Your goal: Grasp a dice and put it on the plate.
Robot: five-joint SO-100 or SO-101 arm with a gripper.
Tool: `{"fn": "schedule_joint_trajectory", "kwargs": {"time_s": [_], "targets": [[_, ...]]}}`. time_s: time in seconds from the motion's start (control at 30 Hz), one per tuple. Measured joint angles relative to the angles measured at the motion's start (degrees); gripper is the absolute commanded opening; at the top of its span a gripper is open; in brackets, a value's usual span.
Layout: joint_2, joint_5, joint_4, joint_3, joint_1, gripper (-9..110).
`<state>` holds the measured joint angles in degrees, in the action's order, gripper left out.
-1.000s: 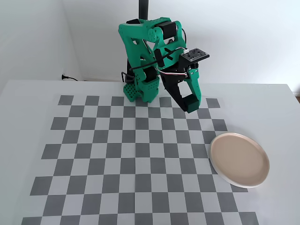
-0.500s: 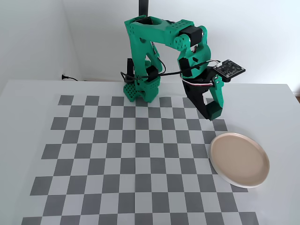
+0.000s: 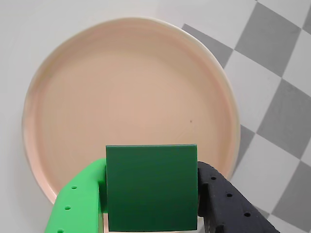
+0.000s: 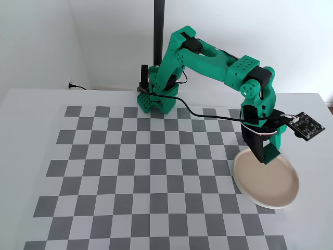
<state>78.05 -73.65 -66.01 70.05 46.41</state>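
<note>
In the wrist view the dice (image 3: 151,194), a plain dark green cube, fills the gap between a bright green finger (image 3: 80,201) and a black finger (image 3: 228,204). My gripper (image 3: 151,167) is shut on it. Behind the dice lies the round pinkish-beige plate (image 3: 126,87), which holds nothing. From the fixed view the gripper (image 4: 266,155) hangs just above the plate's (image 4: 270,190) far rim, with the arm stretched out to the right. The dice is hard to make out there.
A grey-and-white checkered mat (image 4: 151,166) covers the white table; the plate sits at its right edge. The arm's base (image 4: 156,101) and a black pole (image 4: 158,31) stand at the back. A small circuit board (image 4: 307,126) sticks out from the wrist.
The arm has swung right and reached out from near its base, over the mat, until the gripper with the dice hangs over the plate's edge.
</note>
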Motion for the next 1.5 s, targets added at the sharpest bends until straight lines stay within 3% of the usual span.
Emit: {"fn": "schedule_joint_trajectory", "kwargs": {"time_s": [0.3,0.47,1.07,1.33,1.5], "targets": [[-25.5,0.8,-3.2,-23.9,1.0,-4],[-33.8,0.8,-4.2,-32.2,1.0,7],[-34.2,3.4,-6.9,-33.9,1.0,18],[-33.4,4.2,-10.0,-33.9,1.0,16],[-22.8,4.2,-18.2,-33.9,1.0,6]]}}
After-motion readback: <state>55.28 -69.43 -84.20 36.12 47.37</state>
